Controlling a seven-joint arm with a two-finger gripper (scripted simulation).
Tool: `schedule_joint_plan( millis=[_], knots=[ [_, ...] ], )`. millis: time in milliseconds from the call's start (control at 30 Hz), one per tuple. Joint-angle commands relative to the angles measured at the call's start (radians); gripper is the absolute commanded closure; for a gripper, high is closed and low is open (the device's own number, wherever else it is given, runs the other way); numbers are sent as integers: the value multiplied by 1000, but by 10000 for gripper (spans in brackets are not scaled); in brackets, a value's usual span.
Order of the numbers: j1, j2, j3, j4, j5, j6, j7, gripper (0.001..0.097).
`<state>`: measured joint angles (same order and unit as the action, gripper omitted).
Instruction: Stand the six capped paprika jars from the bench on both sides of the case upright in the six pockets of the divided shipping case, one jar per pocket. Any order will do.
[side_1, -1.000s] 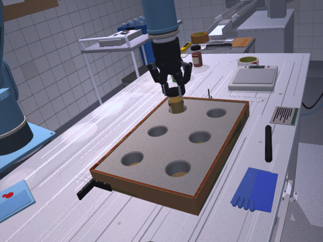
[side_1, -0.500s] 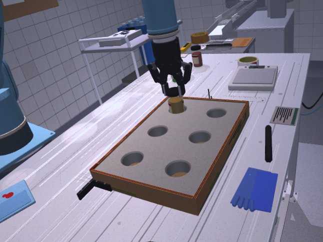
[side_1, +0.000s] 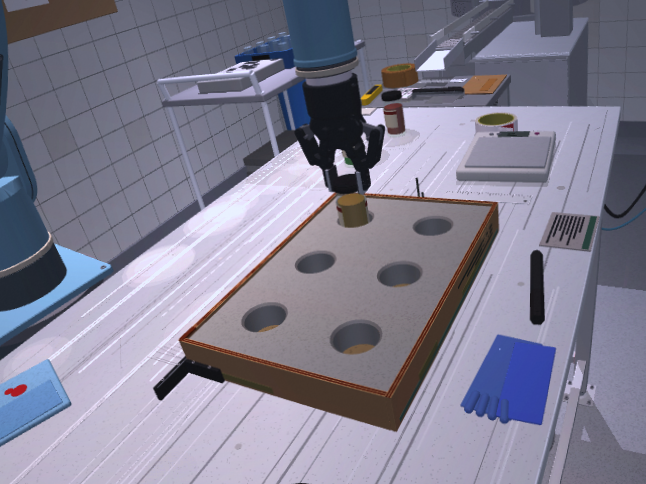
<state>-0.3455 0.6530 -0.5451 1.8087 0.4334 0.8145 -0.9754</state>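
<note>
A paprika jar (side_1: 353,208) with a black cap stands upright in the far-left pocket of the divided case (side_1: 350,294), its upper part above the surface while my gripper (side_1: 346,183), straight above it, grips the cap. The other five pockets, such as the far-right one (side_1: 433,226) and the near-left one (side_1: 264,317), hold no jar. Another jar (side_1: 394,118), dark red with a dark cap, stands upright on the bench beyond the case. The remaining jars are out of sight.
A scale (side_1: 507,155) and tape roll (side_1: 496,122) sit on the bench beyond the case. A black marker (side_1: 536,286), a label plate (side_1: 568,230) and blue gloves (side_1: 510,377) lie to its right. A black handle (side_1: 180,376) lies at the near-left corner.
</note>
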Motion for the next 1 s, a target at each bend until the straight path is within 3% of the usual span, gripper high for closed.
schedule_joint_plan(
  millis=[0, 967],
  knots=[
    [0, -1, -1, 0, -1, 1, 0, 484],
    [0, -1, -1, 0, -1, 1, 0, 321]
  ],
)
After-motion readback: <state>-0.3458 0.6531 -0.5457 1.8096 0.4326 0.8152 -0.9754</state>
